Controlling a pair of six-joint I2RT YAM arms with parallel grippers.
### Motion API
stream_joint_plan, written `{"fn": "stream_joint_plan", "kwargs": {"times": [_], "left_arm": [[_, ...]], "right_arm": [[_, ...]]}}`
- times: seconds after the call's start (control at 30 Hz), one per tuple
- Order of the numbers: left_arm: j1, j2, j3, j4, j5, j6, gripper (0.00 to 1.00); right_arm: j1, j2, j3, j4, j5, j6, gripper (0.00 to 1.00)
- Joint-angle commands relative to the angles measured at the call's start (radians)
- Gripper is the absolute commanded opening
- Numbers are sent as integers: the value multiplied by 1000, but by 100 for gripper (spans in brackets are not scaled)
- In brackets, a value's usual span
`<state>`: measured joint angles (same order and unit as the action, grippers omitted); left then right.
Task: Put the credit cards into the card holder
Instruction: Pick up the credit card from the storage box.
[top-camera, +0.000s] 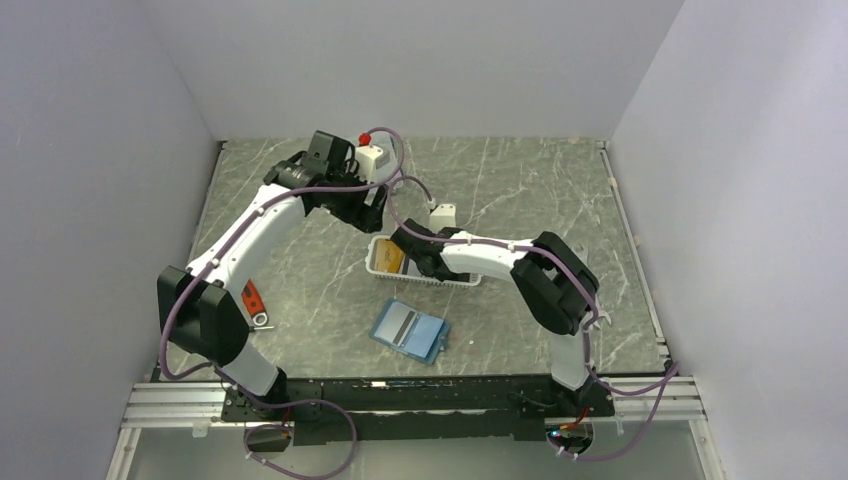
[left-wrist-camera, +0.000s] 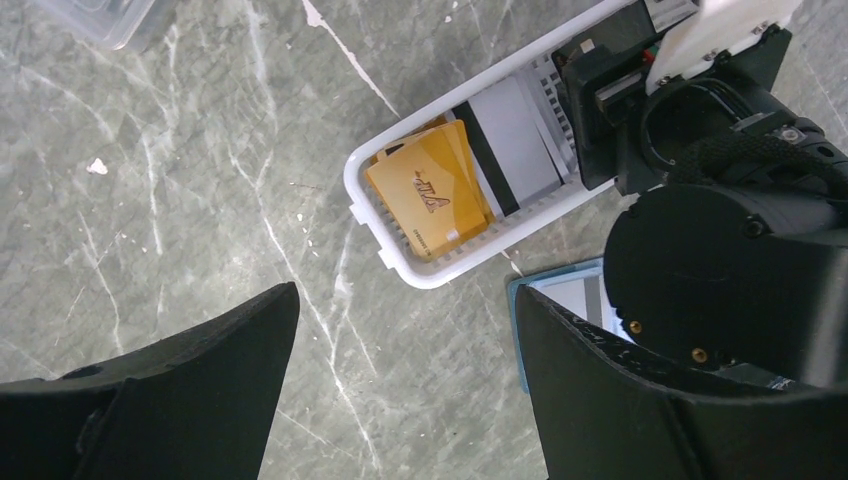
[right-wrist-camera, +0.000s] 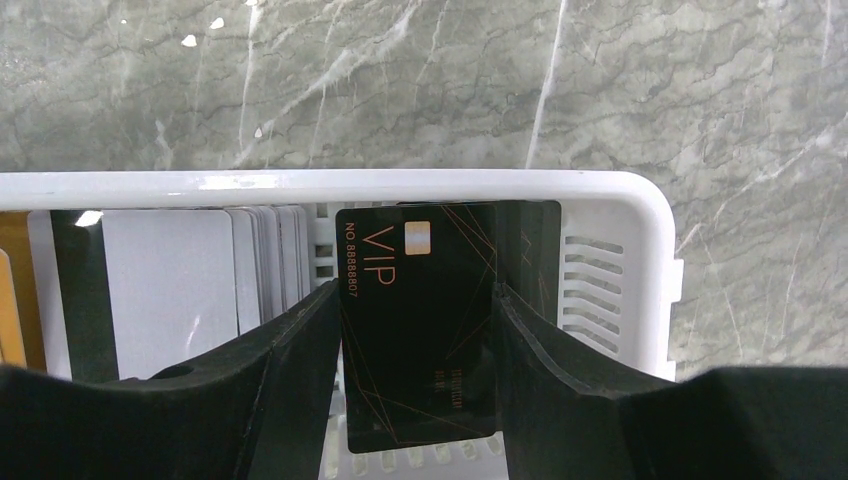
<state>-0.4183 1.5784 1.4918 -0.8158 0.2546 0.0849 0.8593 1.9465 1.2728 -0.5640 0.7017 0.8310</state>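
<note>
In the white basket (right-wrist-camera: 640, 200), the right pincer (right-wrist-camera: 415, 295) grasps the black VIP card (right-wrist-camera: 420, 350) by both long edges, a gold card (left-wrist-camera: 430, 200) lying at the other end. The left pincer (left-wrist-camera: 405, 300) hangs released above the counter (left-wrist-camera: 150, 150); the teal card holder (top-camera: 410, 330) lies open just beside the basket.

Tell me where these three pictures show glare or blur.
Right wrist view: a glare streak on the rim of the white slatted plastic basket; the thin black VIP card is sharp, its lettering readable. Left wrist view: the yellow-gold rectangular card is also sharp. Top external view: even light, soft shadows.
</note>
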Motion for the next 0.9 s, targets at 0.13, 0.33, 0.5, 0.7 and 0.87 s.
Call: {"fn": "stream_joint_plan", "kwargs": {"times": [0.13,0.33,0.5,0.7,0.87], "left_arm": [[42,-58,15,13,34,-4,85],[68,-60,21,10,59,-7,84],[70,-66,20,9,71,-11,83],[70,-70,11,10,73,-14,82],[70,-68,7,11,74,-14,82]], "right_arm": [[4,58,1,-56,-27,16,49],[5,-12,-58,3,-43,30,37],[-5,-104,-137,109,-79,15,29],[-11,-186,-199,183,-91,9,21],[-16,-231,-220,194,-87,14,18]]}}
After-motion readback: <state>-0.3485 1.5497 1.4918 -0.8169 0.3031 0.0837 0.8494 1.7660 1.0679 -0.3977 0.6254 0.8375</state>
